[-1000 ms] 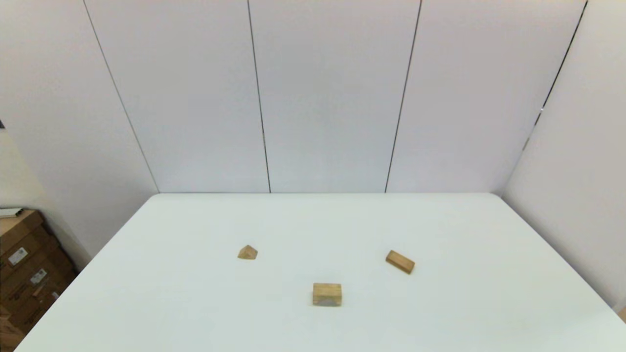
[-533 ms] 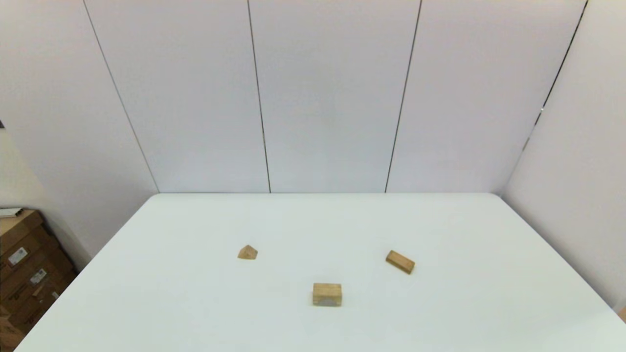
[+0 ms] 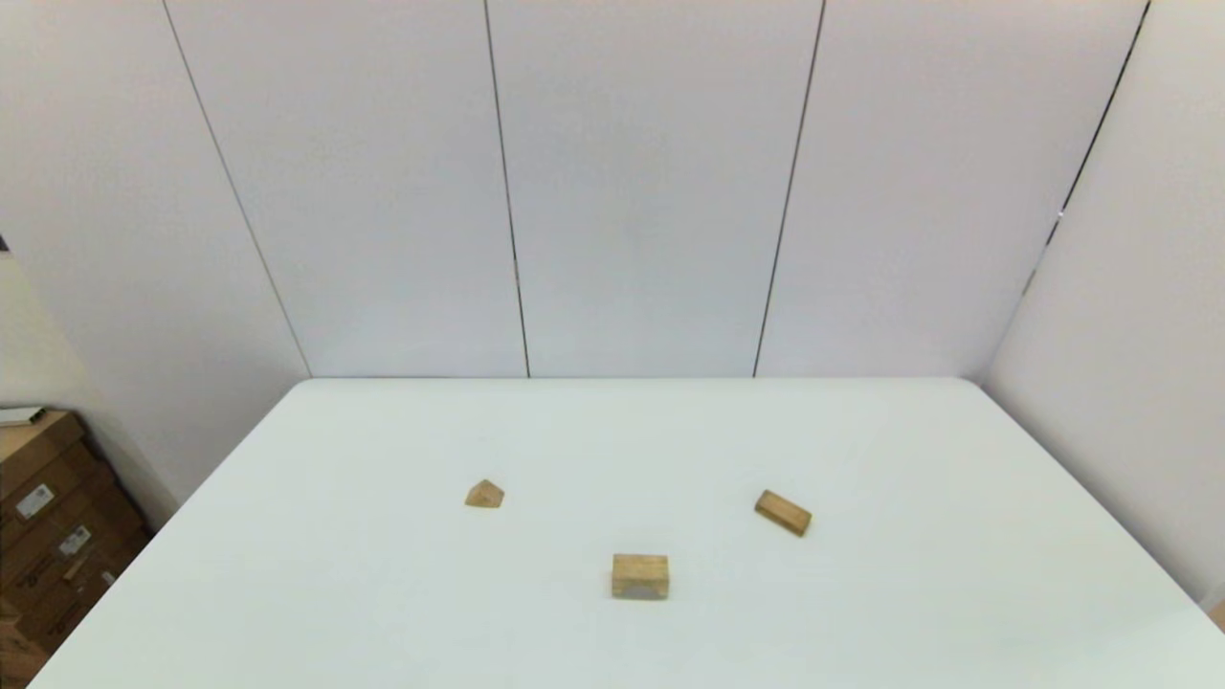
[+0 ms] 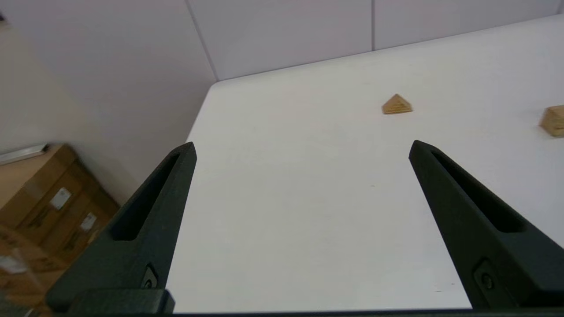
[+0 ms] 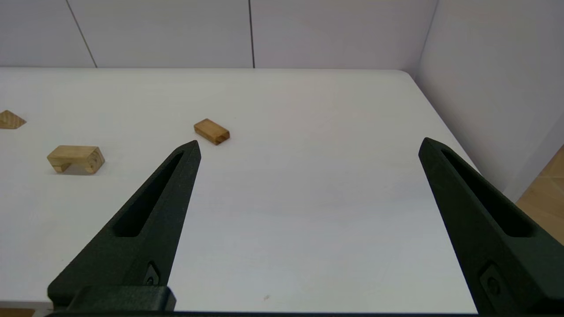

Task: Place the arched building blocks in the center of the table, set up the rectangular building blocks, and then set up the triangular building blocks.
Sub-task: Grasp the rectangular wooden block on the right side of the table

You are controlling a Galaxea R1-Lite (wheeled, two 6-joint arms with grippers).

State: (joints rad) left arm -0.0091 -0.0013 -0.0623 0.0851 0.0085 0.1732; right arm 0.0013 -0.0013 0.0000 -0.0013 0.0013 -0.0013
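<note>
The arched building block (image 3: 640,576) (image 5: 76,159) lies on the white table (image 3: 612,440) near its front middle, hollow side down. The rectangular building block (image 3: 783,512) (image 5: 212,131) lies flat to its right, turned at an angle. The triangular building block (image 3: 484,494) (image 4: 397,105) rests to the left, ridge up. Neither arm shows in the head view. My left gripper (image 4: 302,149) is open over the table's near left part, far short of the triangular block. My right gripper (image 5: 308,147) is open over the near right part, with nothing between its fingers.
Grey wall panels (image 3: 612,191) close the table's far and right sides. Cardboard boxes (image 3: 48,517) (image 4: 48,207) are stacked on the floor off the table's left edge. A strip of wooden floor (image 5: 544,193) shows past the right edge.
</note>
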